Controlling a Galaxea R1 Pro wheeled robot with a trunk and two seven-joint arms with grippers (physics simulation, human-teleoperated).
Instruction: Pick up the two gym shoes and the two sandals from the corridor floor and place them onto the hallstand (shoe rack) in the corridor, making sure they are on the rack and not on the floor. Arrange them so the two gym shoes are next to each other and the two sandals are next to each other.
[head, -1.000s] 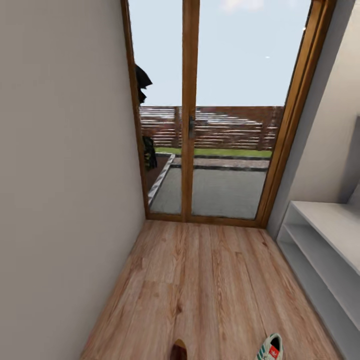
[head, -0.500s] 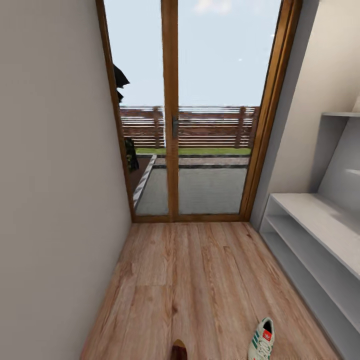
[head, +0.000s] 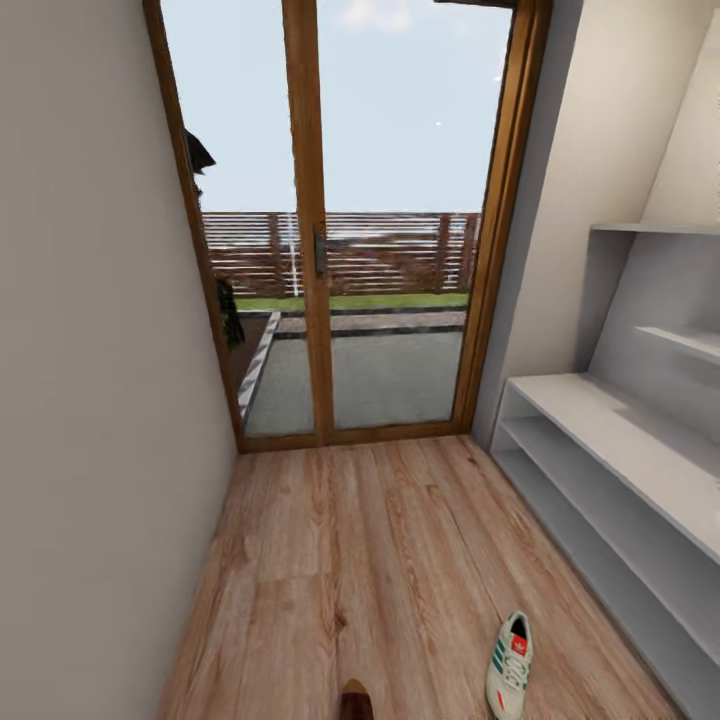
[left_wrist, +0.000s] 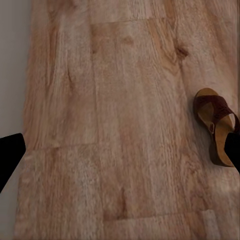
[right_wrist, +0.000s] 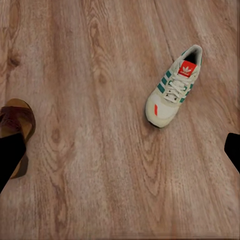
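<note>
One gym shoe (head: 510, 667) lies on the corridor floor (head: 380, 560), close in front of the hallstand (head: 620, 470), and does not touch it. It stands upright on its sole. The shelves of the hallstand hold nothing. One sandal (head: 356, 700) lies further from the hallstand than the gym shoe, well apart from it, on the same floor. A glass door with a wooden frame (head: 310, 250) stands at the end of the corridor, just beside the far end of the hallstand.

The left gripper (left_wrist: 120, 160) hangs above the floor with its fingers spread wide, the sandal (left_wrist: 216, 125) near one finger. The right gripper (right_wrist: 120, 155) is also spread wide and holds nothing; the gym shoe (right_wrist: 174, 86) lies between its fingers but further ahead.
</note>
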